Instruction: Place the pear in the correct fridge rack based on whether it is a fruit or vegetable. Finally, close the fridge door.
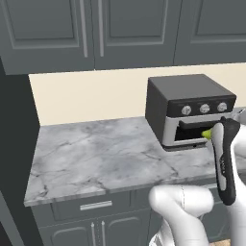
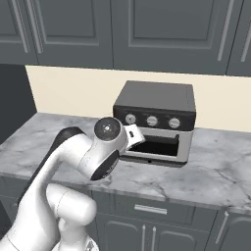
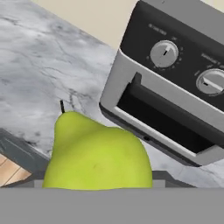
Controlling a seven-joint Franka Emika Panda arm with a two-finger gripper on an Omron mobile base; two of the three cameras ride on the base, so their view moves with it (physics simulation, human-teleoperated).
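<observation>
The pear (image 3: 97, 153) sits right up against the hand camera, its broad yellow-green body low in the hand view and its short dark stem pointing up and to the left, with a small green sliver of it (image 1: 207, 134) peeking past the forearm in the left base view. It appears to be carried off the marble counter (image 1: 96, 158) in front of the toaster oven (image 2: 156, 122), whose dials and dark open slot lie just behind it. The gripper is hidden behind the fruit and the arm, so I cannot tell from the pincer itself how far it is closed; judging by the pear hanging above the counter, it is most likely clamped on it. The step in hand looks like carrying the pear to the fridge, and a dark tall panel (image 1: 14, 144) at the left edge of the left base view may be part of it, though that is not certain. To do this well, the grasp should stay firm but not crushing, since a rounded, tapering fruit can slip or roll between two narrow fingers; the arm should swing away from the oven front without brushing it, keep the pear level and move smoothly so it does not twist loose. The lower shelf for fruit and the door remain for later
</observation>
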